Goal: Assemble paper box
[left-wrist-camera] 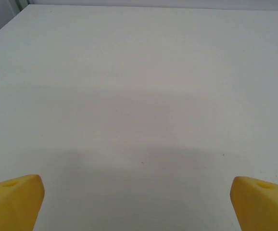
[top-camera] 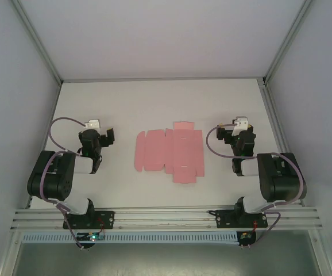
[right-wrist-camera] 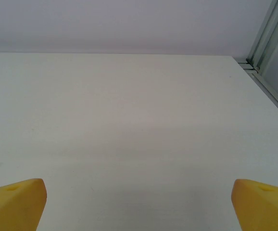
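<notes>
Both jaws gape; pink paper box [top-camera: 180, 152] lies flat, unfolded.

The overhead camera sits high behind the left claw [left-wrist-camera: 138, 207] and right claw [right-wrist-camera: 139, 209], looking down over the whole table [top-camera: 154, 103]. Each wrist camera rides close behind its claw, facing forward, low over that same table.
</notes>
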Controlling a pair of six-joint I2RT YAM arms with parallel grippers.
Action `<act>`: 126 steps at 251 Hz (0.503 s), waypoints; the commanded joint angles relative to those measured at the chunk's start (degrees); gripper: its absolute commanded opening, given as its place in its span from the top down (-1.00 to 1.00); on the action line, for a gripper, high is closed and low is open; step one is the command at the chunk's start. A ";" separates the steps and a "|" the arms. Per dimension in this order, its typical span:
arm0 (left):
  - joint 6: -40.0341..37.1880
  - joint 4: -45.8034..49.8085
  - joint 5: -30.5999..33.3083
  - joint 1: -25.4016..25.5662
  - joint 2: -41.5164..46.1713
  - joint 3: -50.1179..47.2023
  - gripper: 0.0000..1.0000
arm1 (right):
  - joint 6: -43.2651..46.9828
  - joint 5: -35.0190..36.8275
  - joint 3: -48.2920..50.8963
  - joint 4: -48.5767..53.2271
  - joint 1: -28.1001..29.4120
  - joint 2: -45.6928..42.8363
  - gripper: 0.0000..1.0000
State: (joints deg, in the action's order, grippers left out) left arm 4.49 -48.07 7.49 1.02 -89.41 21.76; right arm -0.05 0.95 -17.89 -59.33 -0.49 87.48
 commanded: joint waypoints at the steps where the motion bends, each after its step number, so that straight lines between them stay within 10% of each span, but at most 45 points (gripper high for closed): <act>1: -1.02 -2.48 -0.01 -0.66 0.28 0.52 -1.00 | -0.85 -0.54 -0.67 -0.47 0.40 -0.44 -0.96; 126: -0.98 -2.52 0.04 -0.66 0.28 0.42 -1.00 | -1.00 -0.63 -0.84 -0.26 0.32 -0.37 -0.97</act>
State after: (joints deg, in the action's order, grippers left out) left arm 4.49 -48.07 7.49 1.02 -89.41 21.76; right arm -0.05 0.95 -17.89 -59.33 -0.49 87.50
